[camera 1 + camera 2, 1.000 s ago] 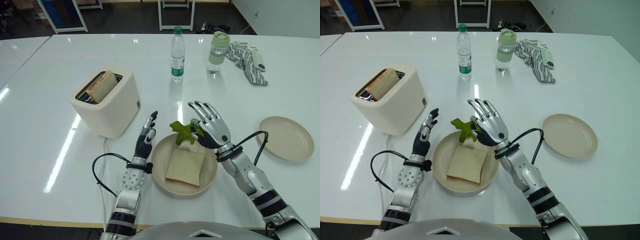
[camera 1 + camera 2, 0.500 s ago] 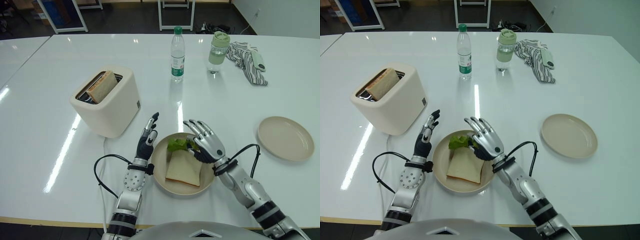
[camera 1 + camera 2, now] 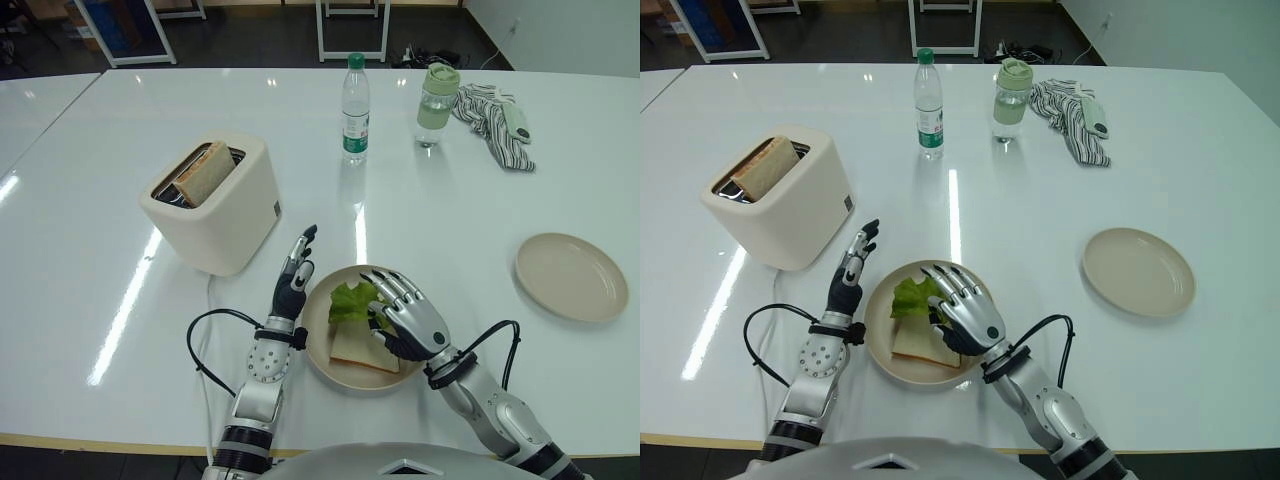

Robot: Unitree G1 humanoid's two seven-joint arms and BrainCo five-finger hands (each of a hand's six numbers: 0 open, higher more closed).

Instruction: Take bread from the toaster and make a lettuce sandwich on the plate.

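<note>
Lettuce leaf (image 3: 350,300) lies on the far left corner of the bread slice (image 3: 348,350) in the plate (image 3: 330,372), pinched at its right edge by the right hand (image 3: 408,320). A second ago this hand held the leaf up in the air beyond the plate's far rim. Since then it has drawn back and sunk until the leaf rests on the bread, with the fingers (image 3: 392,287) arched just above it and the slice directly beneath them.

The left hand (image 3: 293,280) has stayed put, standing on edge just beside the plate's left rim. Its fingers are straight and hold nothing.

To my eye the lettuce step is nearly done (only the release is left). The leaf sits off-centre, so letting go may leave it hanging over the crust.

The toaster (image 3: 225,215) stands beyond the left fingers, well apart from the right ones. A second slice (image 3: 203,170) pokes out of its slot, and that slice looks to be the sandwich's top.
</note>
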